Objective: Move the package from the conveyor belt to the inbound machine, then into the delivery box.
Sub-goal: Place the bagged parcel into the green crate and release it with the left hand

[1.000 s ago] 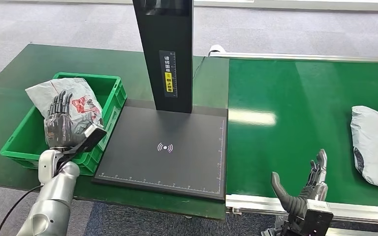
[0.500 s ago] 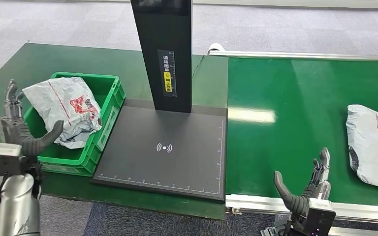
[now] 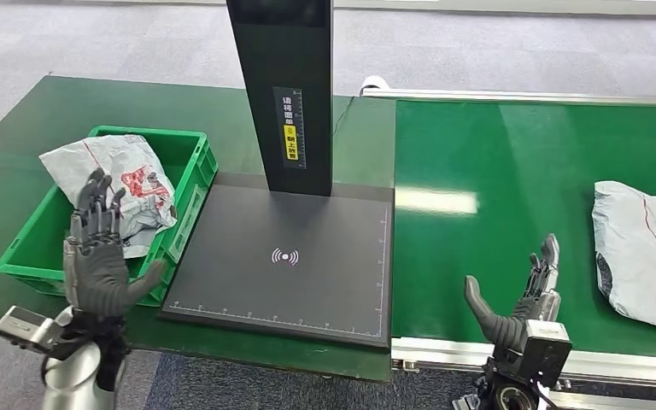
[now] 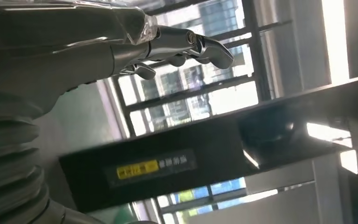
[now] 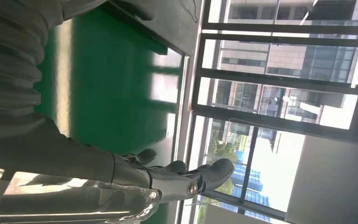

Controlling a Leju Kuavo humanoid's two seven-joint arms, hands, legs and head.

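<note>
**Both hands empty; one package binned, one on belt**

Left hand (image 3: 96,260) is hovering spread before the bin (image 3: 190,156), which is holding a package (image 3: 118,177). Scanner pad (image 3: 286,256) is lying centre. Right hand (image 3: 519,303) is hovering spread at the belt (image 3: 495,171) edge; second package (image 3: 645,252) is lying far right.

The left hand (image 3: 98,256), over the crate's package a second ago and then swung out toward 9 o'clock, now stands raised and spread before the green crate (image 3: 19,256). The belt's package (image 3: 645,252) sits further toward 9 o'clock, seemingly carried along.
</note>
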